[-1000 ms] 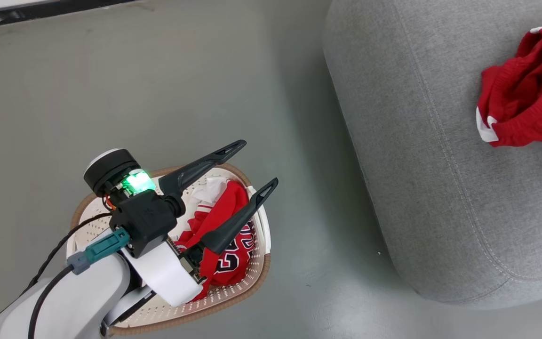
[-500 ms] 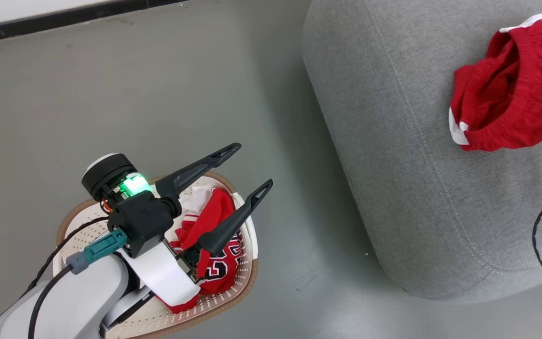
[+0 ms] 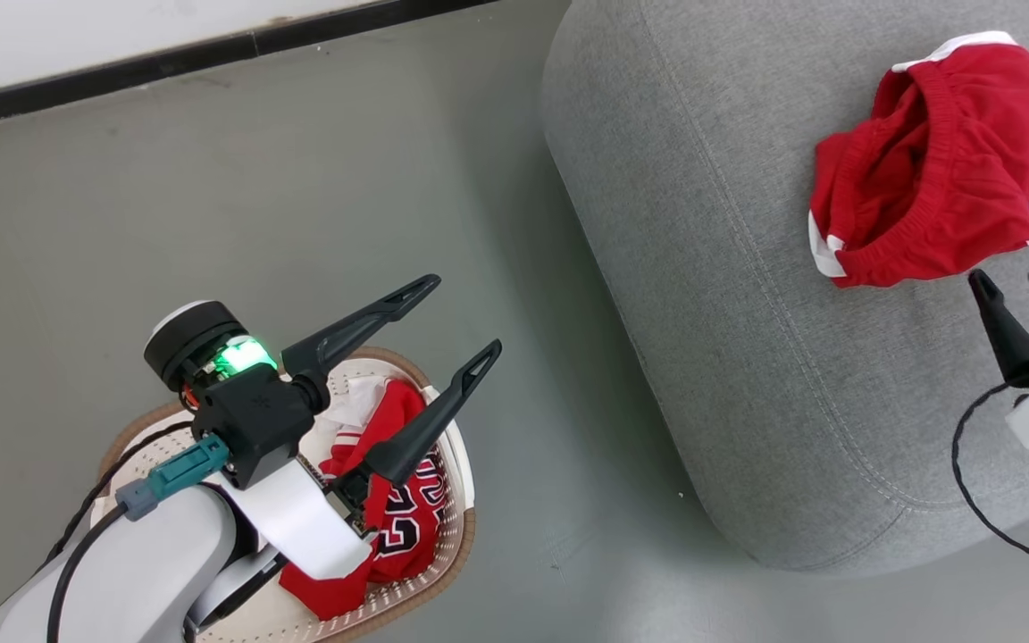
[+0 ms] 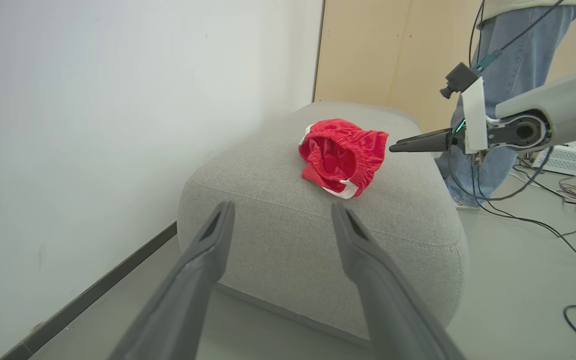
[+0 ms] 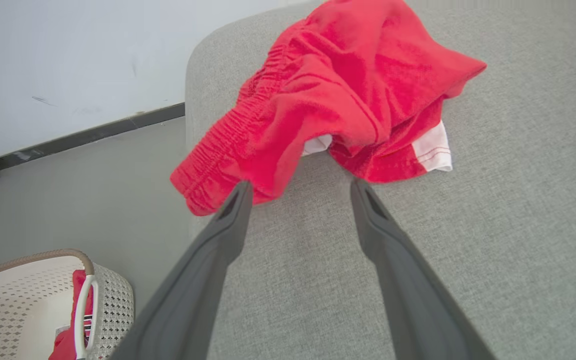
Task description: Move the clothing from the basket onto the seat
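Left gripper [image 3: 465, 313] over basket [image 3: 470, 536], fingers spread, empty. Jersey [image 3: 407, 527] crumpled inside: light, limp, likely to drape. Pinch a raised red fold. Farther: shorts [image 3: 934, 170] bunched on seat [image 3: 702, 313]; right gripper [image 3: 1008, 277] just beside them, fingers apart, holding nothing

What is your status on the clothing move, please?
Both claws open, empty: left claw near basket, right claw over seat. Shorts on seat, jersey in basket. Person's legs beyond seat, not blocking.
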